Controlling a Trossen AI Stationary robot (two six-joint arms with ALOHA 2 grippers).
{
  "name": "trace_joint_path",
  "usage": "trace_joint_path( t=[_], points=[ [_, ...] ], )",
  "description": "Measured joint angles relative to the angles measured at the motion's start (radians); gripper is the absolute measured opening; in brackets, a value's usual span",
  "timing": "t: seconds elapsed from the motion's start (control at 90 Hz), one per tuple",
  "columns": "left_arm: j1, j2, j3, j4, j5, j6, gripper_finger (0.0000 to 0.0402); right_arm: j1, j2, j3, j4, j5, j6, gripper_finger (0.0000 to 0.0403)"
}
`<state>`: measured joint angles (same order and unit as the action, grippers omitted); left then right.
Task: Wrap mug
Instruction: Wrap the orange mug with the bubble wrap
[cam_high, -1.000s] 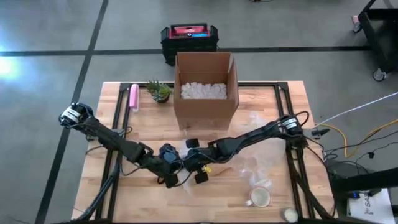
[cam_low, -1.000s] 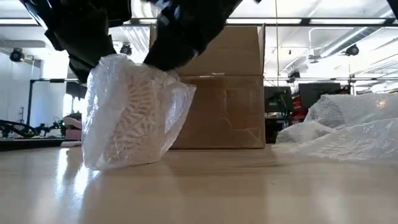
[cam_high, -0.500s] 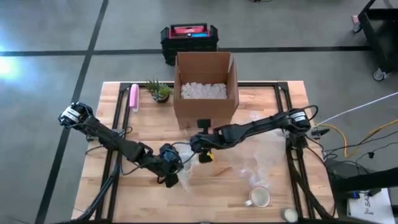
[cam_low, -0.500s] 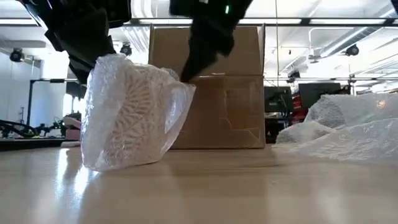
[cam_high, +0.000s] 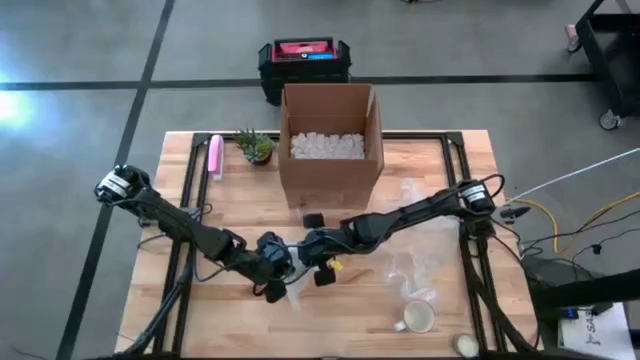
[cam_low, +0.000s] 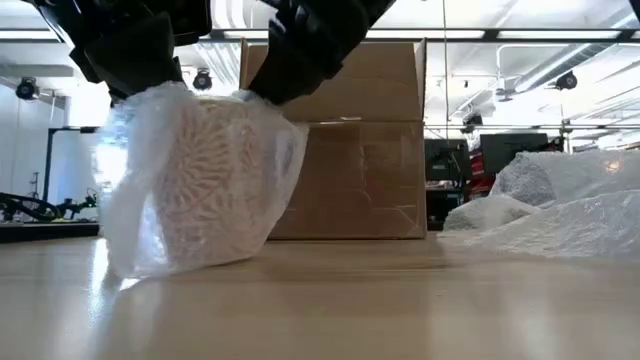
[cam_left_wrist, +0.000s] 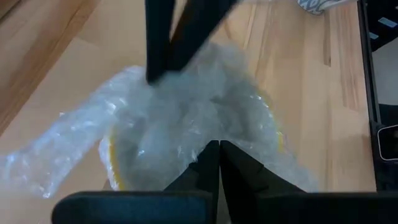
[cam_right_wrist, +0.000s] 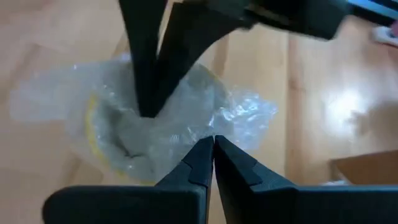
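Note:
The mug (cam_low: 200, 180) is white with a raised pattern and shows a yellow rim (cam_left_wrist: 112, 163). It stands on the table, swathed in clear bubble wrap (cam_left_wrist: 186, 112). In the high view the bundle (cam_high: 297, 285) lies near the table's middle, toward the near edge. My left gripper (cam_left_wrist: 218, 149) comes in from the left and is shut on the wrap over the mug. My right gripper (cam_right_wrist: 213, 144) comes in from the right and is shut on the same wrap, close beside the left one (cam_high: 280, 270). My left gripper pinches gathered bubble wrap above the mug's mouth (cam_left_wrist: 208, 132) between its two fingers, slanting down from the table's left. The wrapped mug stays with its base on the table (cam_low: 170, 262). My right gripper pinches the bunched wrap at the mug's top (cam_right_wrist: 208, 127), slanting down from the right. Its fingers (cam_left_wrist: 168, 43) stand just across from the left ones; layers cannot be counted.
An open cardboard box (cam_high: 330, 140) with packing peanuts stands just beyond the bundle. Loose bubble wrap (cam_high: 420, 262) and a second mug (cam_high: 417, 317) lie at the near right. A small plant (cam_high: 257, 147) and a pink object (cam_high: 214, 157) sit at the far left.
My right gripper drew up and back toward the box, then came down again onto the wrap at the mug's top. The wrapped mug has shifted a little toward the table's left, and the wrap now bulges out farther on that side.

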<state>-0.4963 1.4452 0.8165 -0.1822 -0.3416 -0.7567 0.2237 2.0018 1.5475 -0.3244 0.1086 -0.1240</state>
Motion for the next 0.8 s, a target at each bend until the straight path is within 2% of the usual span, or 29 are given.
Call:
trace_joint_path(
  t=[0.233, 0.611, 0.7, 0.8],
  points=[
    [0.0, 0.0, 0.0, 0.001, 0.002, 0.0, 0.0, 0.029, 0.009, 0.0, 0.049, 0.0, -0.052, 0.0002],
    [0.004, -0.022, 0.029, -0.038, 0.016, 0.02, 0.0, 0.036, 0.037, -0.003, 0.06, -0.001, -0.041, 0.0002],
    [0.001, -0.041, 0.071, -0.076, -0.019, 0.037, 0.0, 0.036, 0.038, 0.0, 0.058, -0.002, -0.042, 0.0002],
    [0.002, -0.046, 0.101, -0.118, -0.104, 0.046, 0.0, 0.036, 0.039, 0.0, 0.058, -0.003, -0.044, 0.0002]
  ],
)
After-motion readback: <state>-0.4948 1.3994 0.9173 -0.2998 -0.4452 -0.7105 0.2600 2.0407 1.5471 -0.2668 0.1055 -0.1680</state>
